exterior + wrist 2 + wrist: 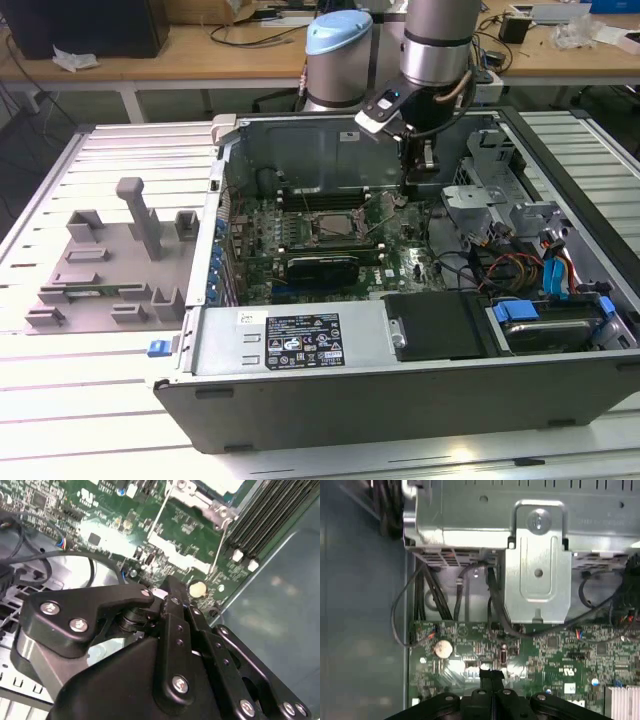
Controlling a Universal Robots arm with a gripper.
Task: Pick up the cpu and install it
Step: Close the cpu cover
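Cpu: where it lies cannot be told for certain. A pale, shiny surface shows inside the socket frame (pixel 202 501), a little way off from the fingertips, but whether that is the chip is unclear.

Slatted metal table (pixel 110 150), one, under everything.

Computer case (pixel 400 400), one, lying open below the arm. Contents:
- green motherboard (pixel 400 262), one, directly under the gripper;
- silver-grey power supply block (pixel 440 325), one, well apart from the gripper, at the case's near wall in the exterior view;
- silver drive cage (pixel 537 570), one, near the gripper, with black cables running beneath it;
- bundle of blue and coloured cables (pixel 555 275), well apart from the gripper;
- bank of long black memory slots (pixel 265 515), alongside the socket frame, with two white latch tabs at their ends;
- round coin battery (pixel 443 648), one, just beside the fingertips.

Grey parts fixture (pixel 100 270), one, on the table outside the case and well apart from the gripper; a thin green strip lies in one of its slots.

Gripper (pixel 492 674), one, low over the board beside the socket frame. Its black fingers (pixel 172 597) are pressed together, and nothing can be seen between them.
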